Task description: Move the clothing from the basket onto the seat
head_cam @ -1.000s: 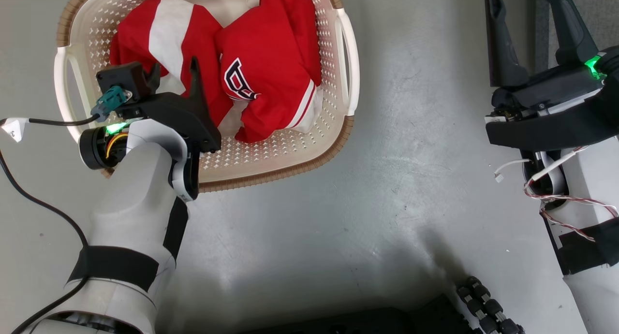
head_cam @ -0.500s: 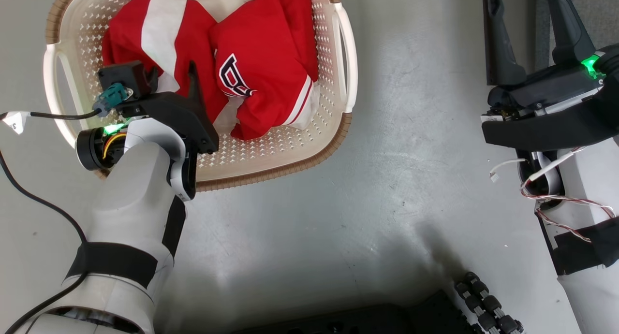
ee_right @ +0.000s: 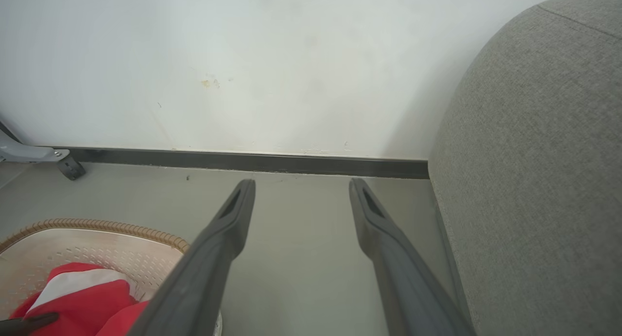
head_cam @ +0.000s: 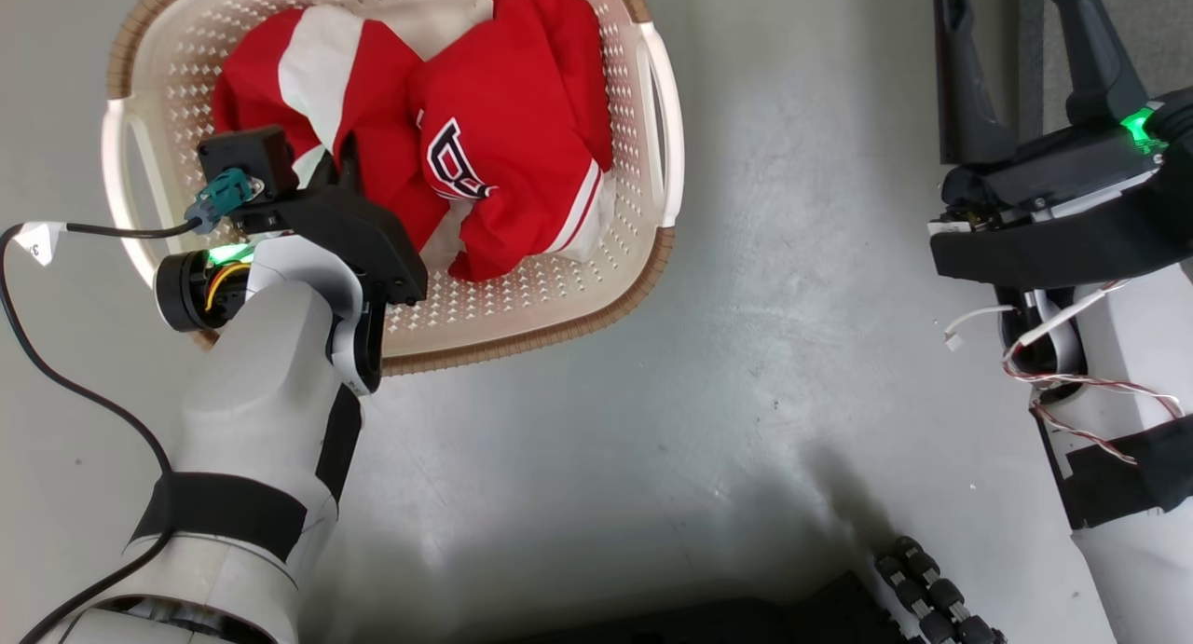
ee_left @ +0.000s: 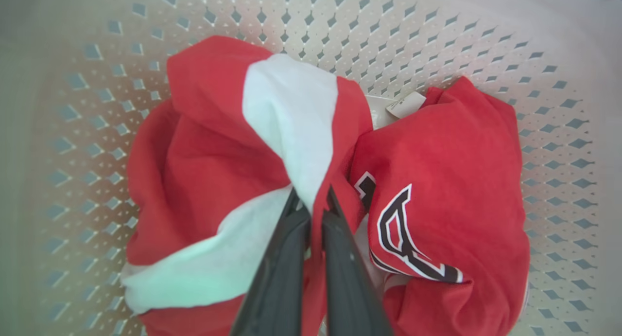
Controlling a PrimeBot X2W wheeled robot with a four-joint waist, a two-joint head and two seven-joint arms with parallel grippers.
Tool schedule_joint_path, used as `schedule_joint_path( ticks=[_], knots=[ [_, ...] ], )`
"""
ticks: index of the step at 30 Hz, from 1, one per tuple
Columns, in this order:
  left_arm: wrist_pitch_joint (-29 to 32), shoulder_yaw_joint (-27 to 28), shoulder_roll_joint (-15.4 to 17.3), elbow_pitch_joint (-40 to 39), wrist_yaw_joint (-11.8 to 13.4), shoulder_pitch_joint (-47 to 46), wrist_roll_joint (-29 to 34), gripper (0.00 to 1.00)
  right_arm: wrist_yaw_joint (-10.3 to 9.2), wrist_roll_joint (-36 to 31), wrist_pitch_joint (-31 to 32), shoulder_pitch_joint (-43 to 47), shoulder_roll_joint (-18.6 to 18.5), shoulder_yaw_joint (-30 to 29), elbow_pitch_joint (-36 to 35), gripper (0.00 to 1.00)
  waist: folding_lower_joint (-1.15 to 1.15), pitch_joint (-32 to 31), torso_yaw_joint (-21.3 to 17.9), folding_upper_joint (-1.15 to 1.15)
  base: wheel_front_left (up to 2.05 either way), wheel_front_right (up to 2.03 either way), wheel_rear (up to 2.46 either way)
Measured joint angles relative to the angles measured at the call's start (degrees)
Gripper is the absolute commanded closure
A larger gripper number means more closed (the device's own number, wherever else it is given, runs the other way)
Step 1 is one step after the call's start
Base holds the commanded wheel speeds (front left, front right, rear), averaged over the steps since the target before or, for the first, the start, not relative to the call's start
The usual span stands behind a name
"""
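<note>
Left wrist view: left tool (ee_left: 312,202), spread a second ago, now clenched on a striped fold of the clothing (ee_left: 218,146), both garments in the basket (ee_left: 486,49). Lift looks ready. Right tool (ee_right: 301,184) released, beside the seat (ee_right: 534,156).

Clothing (ee_left: 214,180): red, broad white bands; one piece bears dark block lettering (ee_left: 381,229) edged in white. Basket (head_cam: 559,280): cream, diamond-pattern perforations, brown woven-look rim (head_cam: 522,341). My fingers (ee_right: 218,238): dark grey. Seat (ee_right: 534,180): grey, finely flecked weave. Floor (head_cam: 652,439): pale grey. Wall (ee_right: 291,59): white, black skirting (ee_right: 243,158).
</note>
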Motion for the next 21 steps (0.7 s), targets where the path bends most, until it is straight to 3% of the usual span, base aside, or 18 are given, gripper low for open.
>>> schedule_joint_path(
  ticks=[21],
  knots=[
    [-1.07,-0.57,-0.05,-0.85,-4.54,4.11,-0.31,1.00,1.05,0.01,0.00,0.04,1.42,-0.67,5.30,0.00,0.00,-9.86,1.73,0.00,0.00,0.00,0.00]
  ],
)
